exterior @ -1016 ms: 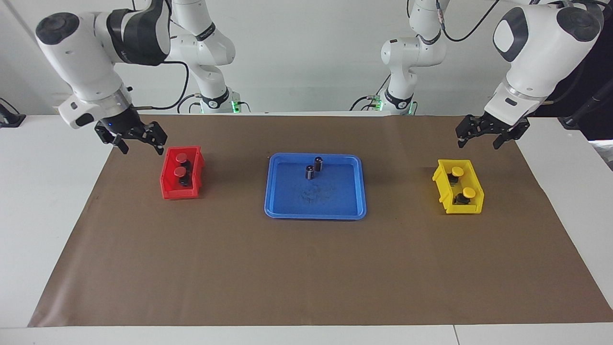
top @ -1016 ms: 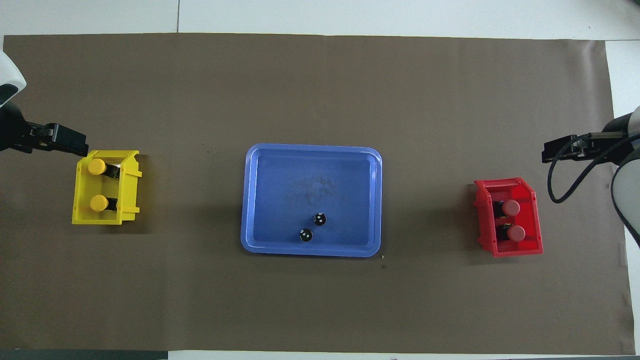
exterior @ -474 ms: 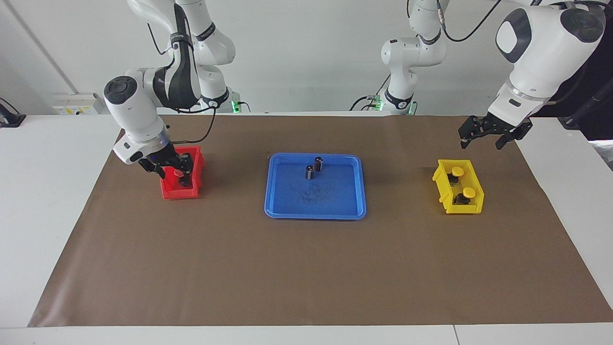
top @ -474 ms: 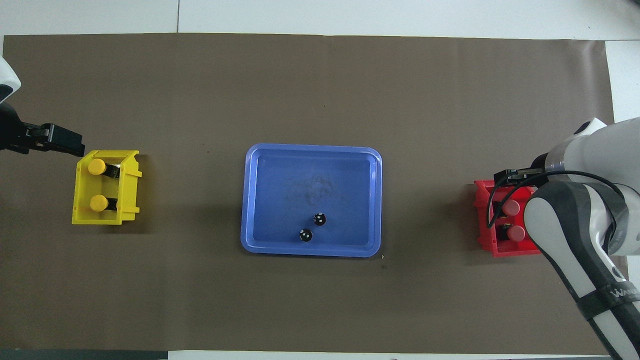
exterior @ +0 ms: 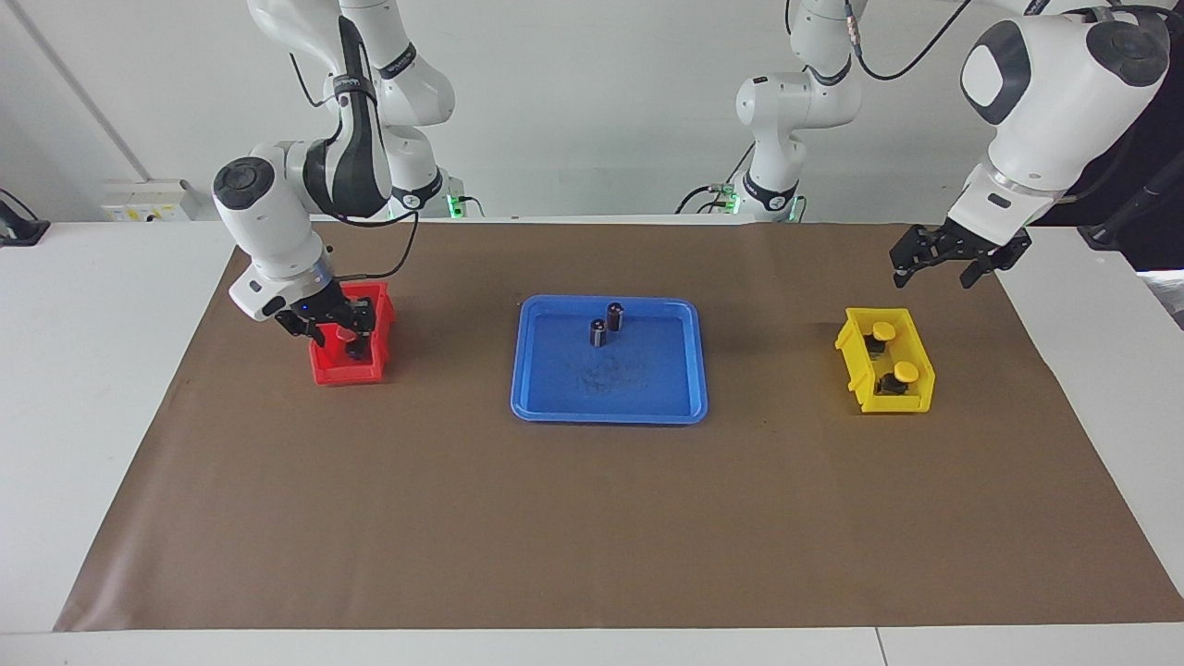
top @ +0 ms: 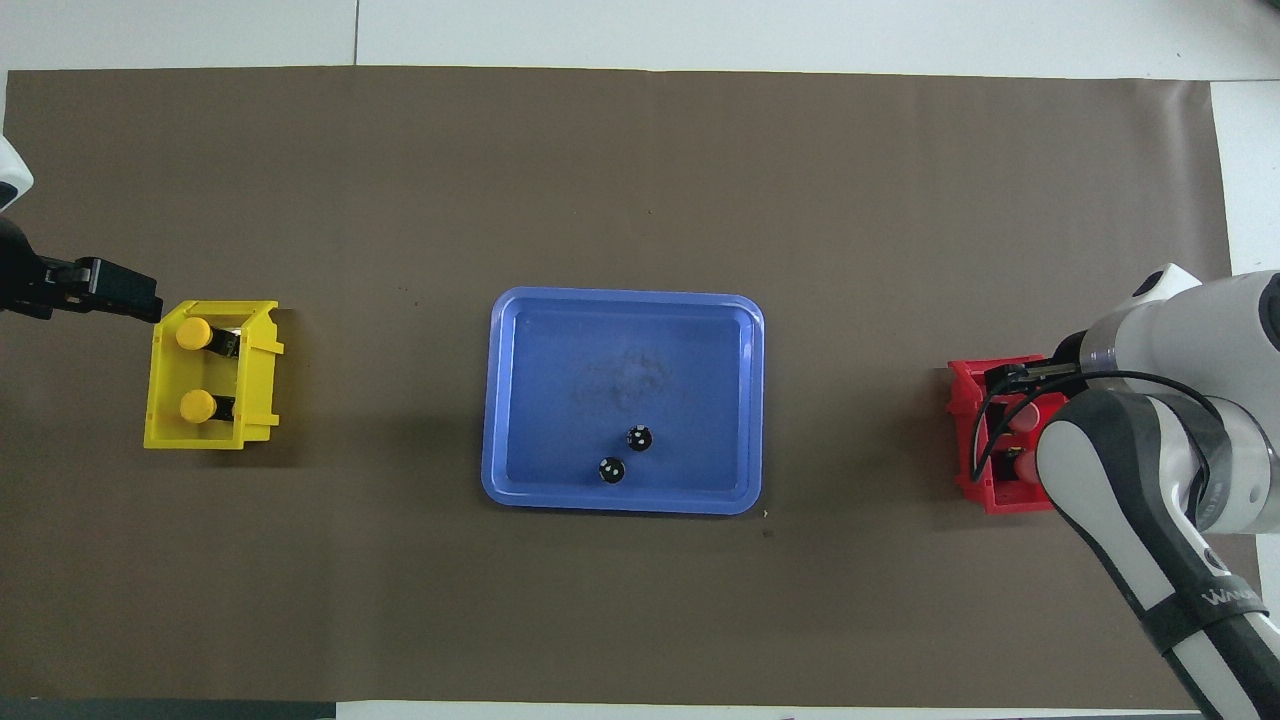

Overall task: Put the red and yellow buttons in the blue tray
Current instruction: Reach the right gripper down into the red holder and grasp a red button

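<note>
Two red buttons [top: 1019, 416] sit in a small red bin [exterior: 350, 372] toward the right arm's end. My right gripper [exterior: 335, 329] is open and lowered into that bin at the buttons, partly hiding them. Two yellow buttons [exterior: 884, 330] [exterior: 906, 372] sit in a small yellow bin [exterior: 860, 356] toward the left arm's end; they also show in the overhead view [top: 193, 333] [top: 197, 405]. My left gripper [exterior: 953, 259] is open and empty, in the air beside the yellow bin. The blue tray [exterior: 527, 402] lies mid-table.
Two small dark cylinders with silvery tops [exterior: 615, 316] [exterior: 598, 333] stand in the blue tray near its rim closest to the robots. A brown mat [exterior: 592, 536] covers the table. The right arm [top: 1130, 470] hangs over part of the red bin.
My right arm swung in and lowered its gripper into the red bin over the last second. My left gripper drifted slightly away from the yellow bin.
</note>
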{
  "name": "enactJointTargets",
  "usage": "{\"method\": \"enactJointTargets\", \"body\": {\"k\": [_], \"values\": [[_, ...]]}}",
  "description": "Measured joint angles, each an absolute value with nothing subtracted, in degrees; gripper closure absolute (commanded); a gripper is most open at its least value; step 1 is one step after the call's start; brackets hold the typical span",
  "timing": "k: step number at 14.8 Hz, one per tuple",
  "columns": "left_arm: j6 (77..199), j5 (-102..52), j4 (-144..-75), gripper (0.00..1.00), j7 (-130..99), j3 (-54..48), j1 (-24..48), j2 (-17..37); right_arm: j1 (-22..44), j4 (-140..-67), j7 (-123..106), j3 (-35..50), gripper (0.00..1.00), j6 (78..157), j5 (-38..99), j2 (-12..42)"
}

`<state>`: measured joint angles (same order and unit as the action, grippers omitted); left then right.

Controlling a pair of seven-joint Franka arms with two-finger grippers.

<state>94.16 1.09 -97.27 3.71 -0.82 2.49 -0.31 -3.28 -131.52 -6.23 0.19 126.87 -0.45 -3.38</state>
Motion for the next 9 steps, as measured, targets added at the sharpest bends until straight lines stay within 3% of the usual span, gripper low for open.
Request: {"method": "enactJointTargets", "body": {"k": [9], "values": [[96.3,1.1,-100.1,0.00,3.7,-0.7,1.7,-1.6,-4.4,-134.5,-9.5,0.1,0.36,128.4,-0.5,-4.0]]}}
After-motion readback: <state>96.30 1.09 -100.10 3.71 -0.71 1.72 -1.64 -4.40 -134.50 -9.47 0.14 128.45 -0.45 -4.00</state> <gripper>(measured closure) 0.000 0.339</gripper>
